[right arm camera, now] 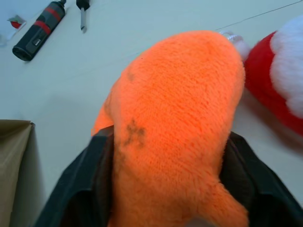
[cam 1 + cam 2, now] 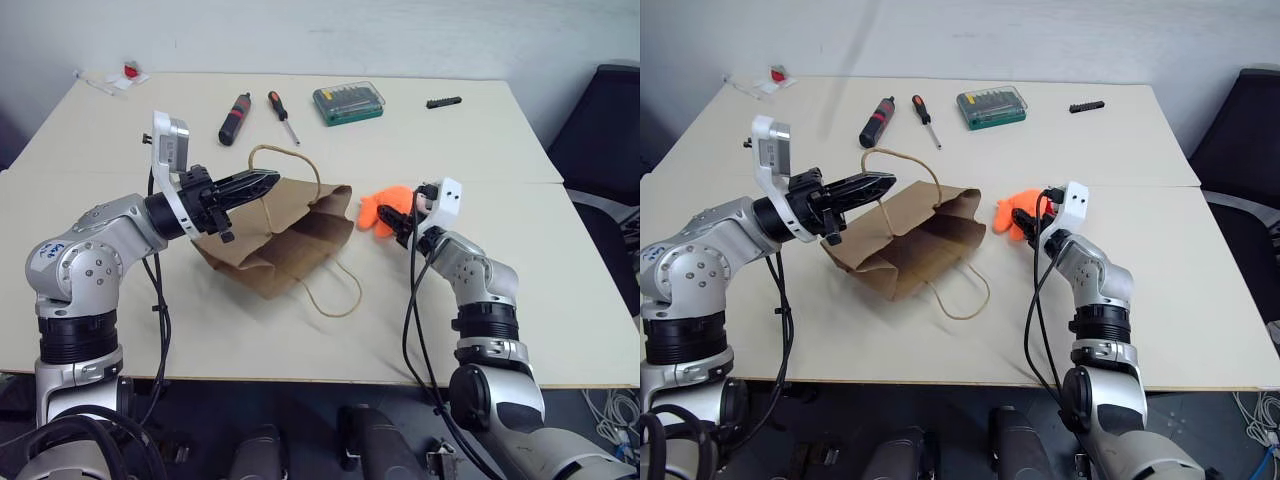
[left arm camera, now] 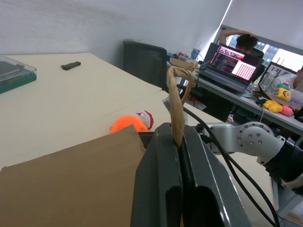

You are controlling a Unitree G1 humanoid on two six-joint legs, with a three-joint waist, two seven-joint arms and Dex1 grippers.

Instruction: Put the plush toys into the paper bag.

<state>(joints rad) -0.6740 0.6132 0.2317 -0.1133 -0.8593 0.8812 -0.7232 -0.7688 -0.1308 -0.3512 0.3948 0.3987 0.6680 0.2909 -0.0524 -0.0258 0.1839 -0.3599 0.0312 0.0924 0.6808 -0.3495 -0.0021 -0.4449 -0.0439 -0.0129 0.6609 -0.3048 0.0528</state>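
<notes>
Nowhere legible writing on paper bag point(image 2: 285, 232), orange plush point(image 1: 175, 118).

On the tabletop point(image 2: 300, 350) we find the paper bag point(image 2: 290, 235) lying at the middle, with the left gripper point(image 2: 262, 182) at its handle point(image 2: 285, 160) and the two plush toys point(image 2: 385, 210) just to its right, at the right gripper point(image 2: 408, 222). Behind the bag lie an electric screwdriver point(image 2: 235, 118), a screwdriver point(image 2: 282, 116), and a bit case point(image 2: 348, 103) further right, well apart from it.
</notes>
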